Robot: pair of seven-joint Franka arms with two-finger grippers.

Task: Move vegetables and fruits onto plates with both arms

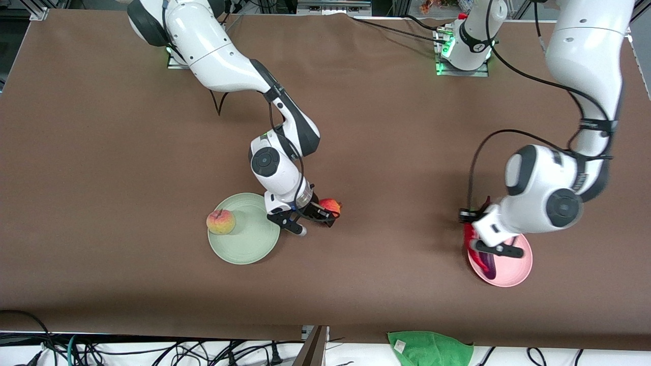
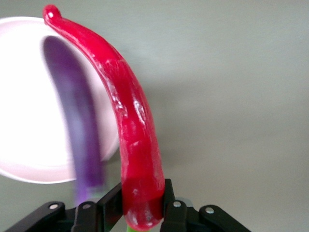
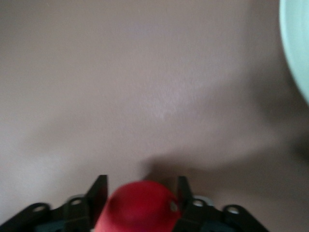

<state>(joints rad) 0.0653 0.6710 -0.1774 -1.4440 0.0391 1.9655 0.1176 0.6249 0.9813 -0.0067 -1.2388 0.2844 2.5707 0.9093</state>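
Peach (image 1: 220, 222) already sits on the mint plate (image 1: 249, 249). Just beside that plate's rim, the right gripper (image 1: 311, 218) is closing its fingers around the pomegranate (image 1: 331, 206), over bare table. At the left arm's end, the left gripper (image 2: 144, 208) pinches the chili pepper (image 2: 128, 111) over the edge of the pink plate (image 1: 519, 272), where the eggplant (image 1: 487, 265) lies. I think the pepper, long and hanging half outside the rim, may tip onto the table if released now.

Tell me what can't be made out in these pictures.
- Pomegranate: right wrist view, cut off by the edge; crown unseen.
- Eggplant on the pink plate: front view, mostly under the left gripper; left wrist view, blurred.
- Chili pepper stem end: cut off by the edge.
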